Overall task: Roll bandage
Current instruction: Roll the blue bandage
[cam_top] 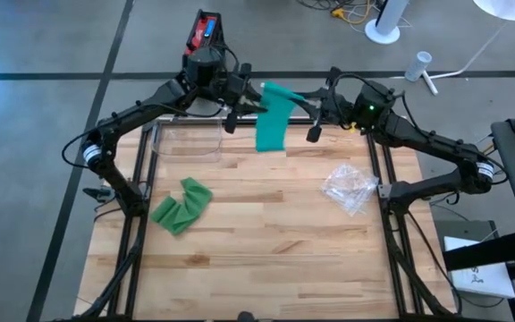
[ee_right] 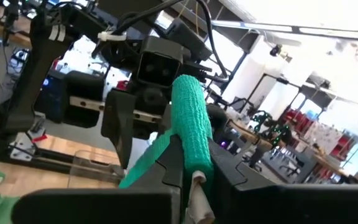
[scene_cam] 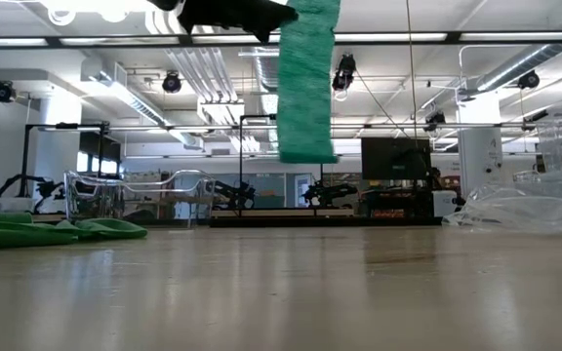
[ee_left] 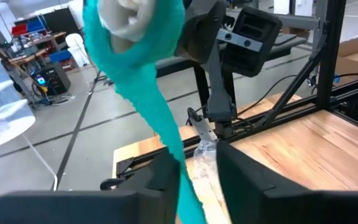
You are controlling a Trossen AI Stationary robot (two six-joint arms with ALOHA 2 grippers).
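Up above the table's far edge, the right gripper (ee_right: 194, 163) is pinching the rolled end of the green bandage (cam_top: 275, 114), fingers pressed tight on it. Its loose tail is hanging down, clear of the wooden table (cam_top: 266, 233). Facing it, the left gripper (ee_left: 194, 168) is sitting with its fingers slightly spread, the strip running between them. A second green bandage (cam_top: 181, 206) is lying crumpled near the table's left side.

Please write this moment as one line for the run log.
phase: rolling in the air | right end effector: shut on green bandage roll | left end effector: around hanging bandage tail | table: second green bandage, plastic wrapper
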